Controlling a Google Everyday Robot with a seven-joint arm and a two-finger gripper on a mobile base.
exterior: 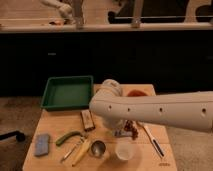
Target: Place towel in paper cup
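Observation:
A white paper cup (124,150) stands upright near the front edge of the wooden table (55,124), right of centre. My white arm reaches in from the right and bends down over the table's middle. The gripper (123,131) hangs just below the arm, slightly behind and above the cup. A small reddish-brown bunch (133,128), perhaps grapes, sits at the gripper's right side; I cannot tell whether it is held or lying on the table. The arm hides most of the gripper.
A green tray (68,92) sits at the back left and an orange bowl (136,93) behind the arm. A brown bar (88,120), green piece (69,136), yellow utensil (80,151), metal cup (97,148), blue sponge (42,144) and a pen-like stick (152,140) lie at the front.

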